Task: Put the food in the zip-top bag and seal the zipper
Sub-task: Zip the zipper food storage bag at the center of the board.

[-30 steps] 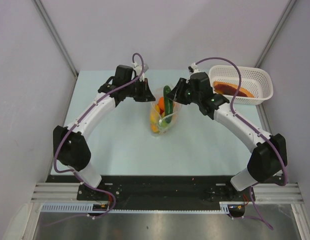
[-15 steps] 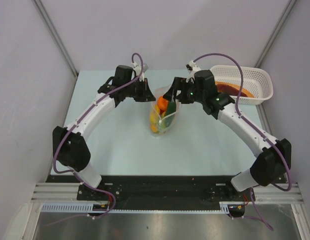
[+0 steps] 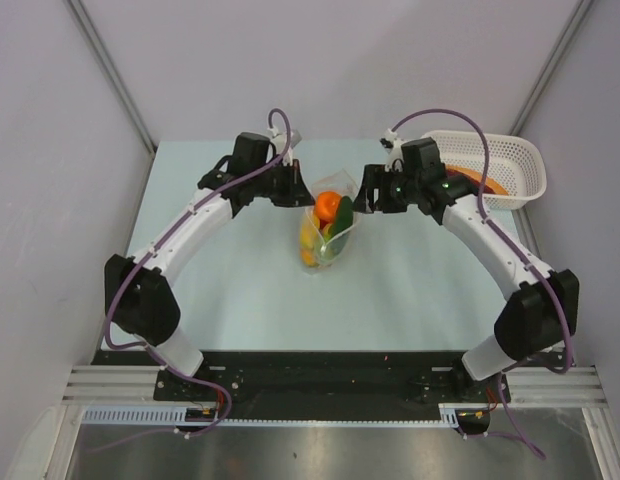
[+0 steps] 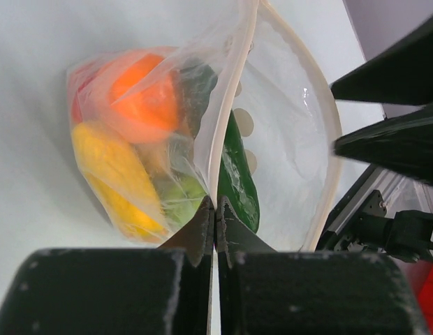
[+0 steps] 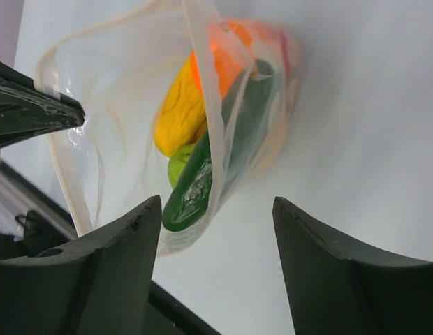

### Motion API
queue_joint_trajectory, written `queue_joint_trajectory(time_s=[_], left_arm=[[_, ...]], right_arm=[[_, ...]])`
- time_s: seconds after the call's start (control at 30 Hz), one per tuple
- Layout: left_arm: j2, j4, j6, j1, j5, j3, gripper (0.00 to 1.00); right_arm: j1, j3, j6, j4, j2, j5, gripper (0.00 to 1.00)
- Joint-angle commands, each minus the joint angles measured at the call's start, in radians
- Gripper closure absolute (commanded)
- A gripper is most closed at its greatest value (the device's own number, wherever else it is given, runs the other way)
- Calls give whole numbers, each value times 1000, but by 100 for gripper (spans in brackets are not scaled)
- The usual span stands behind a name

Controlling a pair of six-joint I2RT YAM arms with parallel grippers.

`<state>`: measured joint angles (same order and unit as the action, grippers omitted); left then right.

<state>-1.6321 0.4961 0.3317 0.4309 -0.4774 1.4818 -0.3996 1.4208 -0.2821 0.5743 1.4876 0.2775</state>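
Pale surface: green vegetable landed in bag; right pincer spread, withdrew empty; left pincer pinched bag; right pincer grips bag's rim next.

No legible text, labels, brands or numbers in any view. The bag has only a white dot print, no lettering. The basket shows nothing readable either.
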Motion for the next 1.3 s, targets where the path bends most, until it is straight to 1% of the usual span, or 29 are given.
queue_joint_trajectory(time_s=[0.0, 0.07, 0.1, 0.13, 0.17, 0.2, 0.23, 0.27, 0.3, 0.33, 0.37, 0.4, 0.43, 0.47, 0.5, 0.53, 0.57, 0.6, 0.63, 0.67, 0.73, 0.8, 0.83, 0.9, 1.07, 1.2, 1.27], left_arm=[[60, 2, -19, 28, -27, 12, 100], [74, 4, -25, 42, -24, -3, 100], [86, 5, -28, 57, -26, -14, 100], [90, 15, -34, 65, -47, -15, 100], [98, 21, -58, 72, -62, -15, 100], [107, 27, -80, 92, -84, -6, 99], [113, 73, -114, 106, -130, 4, 97], [118, 97, -199, 120, -144, 17, 92], [127, 117, -239, 140, -151, 26, 88], [152, 133, -316, 143, -176, 25, 83], [162, 162, -354, 143, -178, 21, 72], [172, 182, -393, 140, -168, 31, 67], [178, 209, -501, 137, -167, 46, 61], [179, 278, -563, 135, -159, 64, 43], [183, 304, -621, 135, -150, 96, 36], [193, 323, -732, 135, -138, 106, 31], [199, 337, -785, 132, -129, 112, 25], [204, 335, -831, 131, -125, 110, 24], [210, 335, -921, 131, -125, 107, 23], [215, 340, -971, 131, -141, 106, 23], [215, 337, -1087, 131, -155, 101, 23], [209, 346, -1163, 131, -206, 97, 23], [207, 349, -1236, 132, -223, 91, 23], [210, 316, -1290, 135, -227, 43, 23], [178, 170, -1457, 146, -158, -26, 25], [72, 191, -1589, 149, -138, 17, 28], [42, 162, -1591, 157, -106, 21, 29]], right_arm=[[-1, 4, 14, -51, 72, 193, 34], [7, 7, -14, -91, 97, 256, 44], [7, 15, -20, -126, 118, 282, 55], [8, 24, -22, -134, 132, 331, 89], [15, 41, 1, -134, 144, 356, 100], [21, 88, 23, -110, 167, 368, 100], [31, 114, 53, -99, 177, 438, 100], [45, 134, 102, -91, 184, 475, 100], [67, 150, 122, -84, 203, 492, 100], [74, 208, 156, -55, 221, 527, 100], [76, 249, 216, -13, 252, 552, 100], [79, 300, 304, 86, 281, 571, 100], [79, 373, 352, 125, 339, 610, 100], [81, 407, 388, 159, 365, 624, 100], [82, 432, 461, 212, 388, 640, 100], [78, 458, 496, 240, 439, 672, 100], [76, 519, 524, 272, 465, 678, 100], [76, 545, 550, 323, 494, 689, 100], [74, 579, 585, 349, 520, 716, 100], [73, 633, 603, 392, 569, 726, 100], [65, 682, 629, 421, 606, 727, 100], [65, 725, 624, 426, 645, 738, 100], [65, 734, 623, 424, 652, 744, 100], [64, 751, 626, 420, 665, 750, 100], [62, 768, 620, 414, 674, 761, 100], [64, 771, 626, 411, 671, 772, 100], [62, 773, 633, 418, 669, 778, 100]])
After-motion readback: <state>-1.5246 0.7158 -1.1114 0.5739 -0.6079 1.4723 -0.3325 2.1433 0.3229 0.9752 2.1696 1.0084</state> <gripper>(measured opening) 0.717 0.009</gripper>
